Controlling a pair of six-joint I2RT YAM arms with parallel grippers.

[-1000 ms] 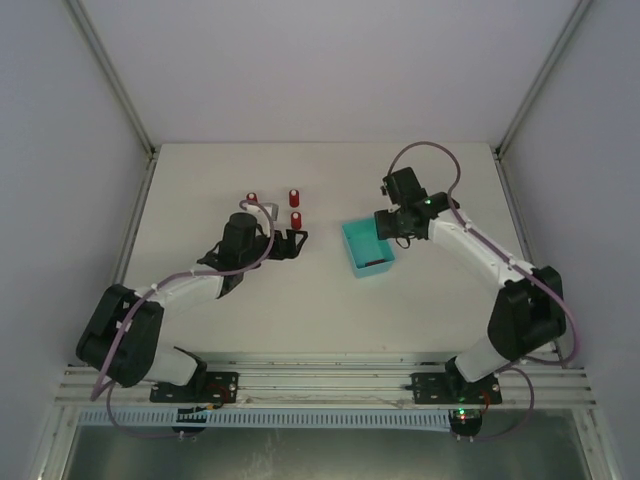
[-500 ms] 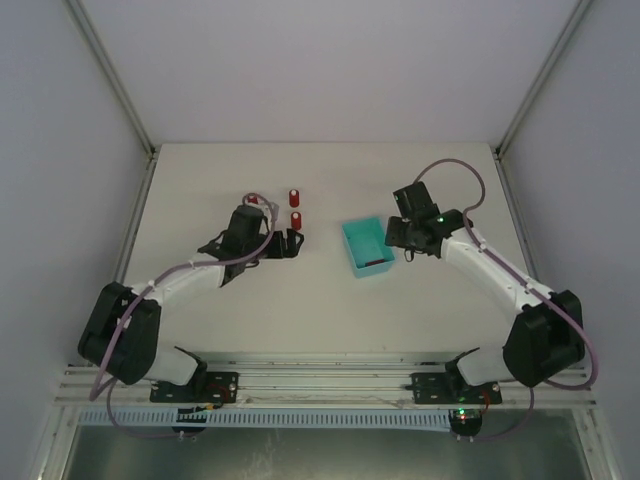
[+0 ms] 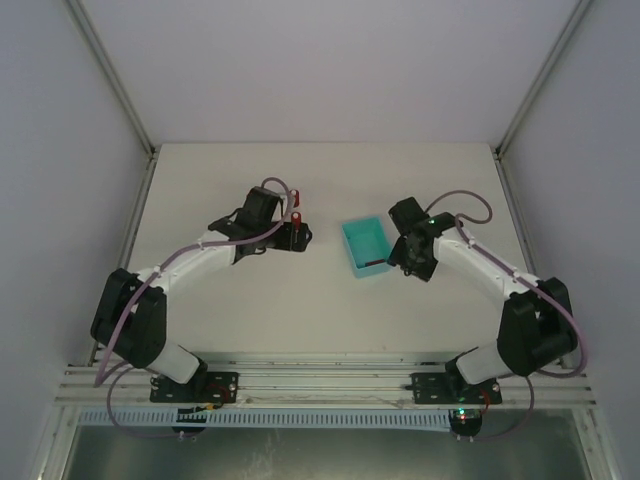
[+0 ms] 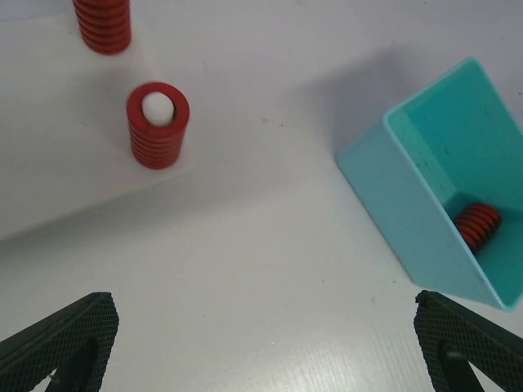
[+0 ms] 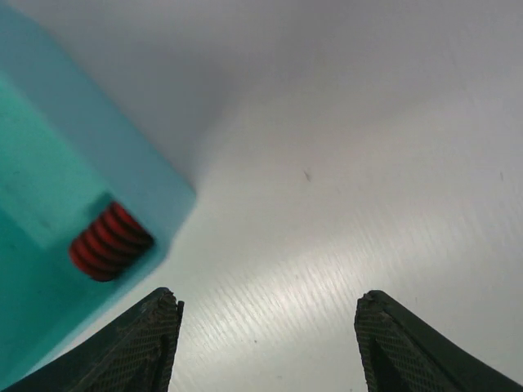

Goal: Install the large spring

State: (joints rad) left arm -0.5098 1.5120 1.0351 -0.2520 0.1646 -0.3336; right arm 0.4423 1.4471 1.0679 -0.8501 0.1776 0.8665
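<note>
A teal bin (image 3: 366, 247) sits mid-table with one red spring (image 3: 374, 263) lying in its near corner. The spring also shows in the left wrist view (image 4: 476, 224) and the right wrist view (image 5: 109, 242). Red springs (image 3: 296, 214) stand on white pegs left of the bin. One pegged spring (image 4: 157, 124) and another behind it (image 4: 102, 24) show on the white base plate (image 4: 49, 180). My left gripper (image 3: 298, 236) is open and empty beside the pegs, with bare table between its fingers (image 4: 57, 343). My right gripper (image 3: 400, 255) is open and empty just right of the bin (image 5: 49, 204).
The enclosure walls stand at the back and sides, with metal corner posts (image 3: 110, 85). The arm bases are bolted to the rail (image 3: 320, 385) at the near edge. Cables loop over both arms.
My left gripper has turned a little, staying beside the pegged springs. My right gripper has moved from over the bin's far right side to its near right corner.
</note>
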